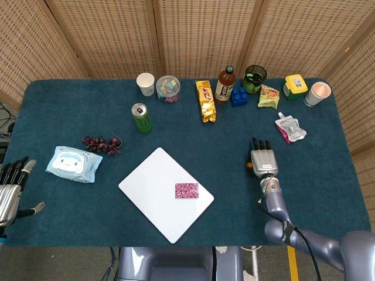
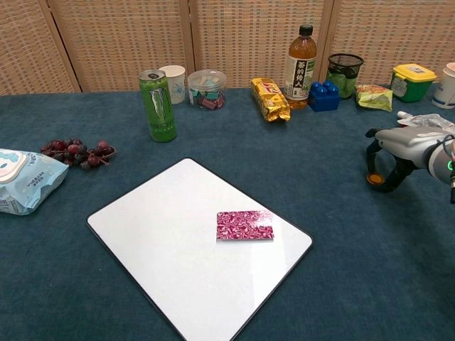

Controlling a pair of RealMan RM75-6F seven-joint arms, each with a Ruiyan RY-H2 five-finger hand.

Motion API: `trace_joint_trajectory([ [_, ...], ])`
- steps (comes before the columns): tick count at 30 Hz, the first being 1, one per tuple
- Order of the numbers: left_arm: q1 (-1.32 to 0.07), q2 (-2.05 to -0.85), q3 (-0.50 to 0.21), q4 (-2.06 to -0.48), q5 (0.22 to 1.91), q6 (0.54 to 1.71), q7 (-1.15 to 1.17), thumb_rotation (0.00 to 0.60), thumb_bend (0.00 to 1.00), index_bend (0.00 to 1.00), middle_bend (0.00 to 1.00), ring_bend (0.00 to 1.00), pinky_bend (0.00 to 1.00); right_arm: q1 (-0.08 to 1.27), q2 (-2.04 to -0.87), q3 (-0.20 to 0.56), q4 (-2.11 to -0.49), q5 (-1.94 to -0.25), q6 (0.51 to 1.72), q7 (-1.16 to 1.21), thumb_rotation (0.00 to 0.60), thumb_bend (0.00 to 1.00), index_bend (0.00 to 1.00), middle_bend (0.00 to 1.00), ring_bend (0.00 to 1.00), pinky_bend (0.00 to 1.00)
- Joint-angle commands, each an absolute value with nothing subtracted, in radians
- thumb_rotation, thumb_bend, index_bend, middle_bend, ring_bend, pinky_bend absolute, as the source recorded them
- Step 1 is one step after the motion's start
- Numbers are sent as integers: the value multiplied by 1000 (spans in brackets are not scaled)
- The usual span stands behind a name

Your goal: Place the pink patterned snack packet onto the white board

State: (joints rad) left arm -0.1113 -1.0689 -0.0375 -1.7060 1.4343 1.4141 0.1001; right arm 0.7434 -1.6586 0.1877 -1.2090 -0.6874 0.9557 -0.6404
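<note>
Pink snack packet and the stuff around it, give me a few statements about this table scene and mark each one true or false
1. The pink patterned snack packet lies flat on the white board. True.
2. The right hand holds the packet. False: it holds nothing and sits well to the packet's right, over the blue cloth.
3. The green can stands on the board. False: it stands upright on the cloth, behind the board.
4. The grapes lie between the blue wipes pack and the board. True.
5. The left hand rests on the board. False: it is at the table's left edge, far from it.
</note>
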Motion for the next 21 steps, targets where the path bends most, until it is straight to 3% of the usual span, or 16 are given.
trace_joint_trajectory([
  [1,-111,-1068,-37,-1707,1436,1415,99,600,0,0,0,0,0,743,-1649,193,-1235,-696,962,-636,600,414,634,5,0,0],
  [5,-111,-1067,-36,-1709,1438,1416,97,600,0,0,0,0,0,746,-1623,202,-1309,-711,978,-640,600,414,634,5,0,0],
  [13,-110,-1064,-32,-1710,1449,1419,93,600,0,0,0,0,0,779,-1553,199,-1627,-765,1039,-725,600,414,634,5,0,0],
  [21,-107,-1063,-27,-1709,1461,1426,85,600,0,0,0,0,0,859,-1660,179,-1741,-759,1114,-893,600,414,634,5,0,0],
])
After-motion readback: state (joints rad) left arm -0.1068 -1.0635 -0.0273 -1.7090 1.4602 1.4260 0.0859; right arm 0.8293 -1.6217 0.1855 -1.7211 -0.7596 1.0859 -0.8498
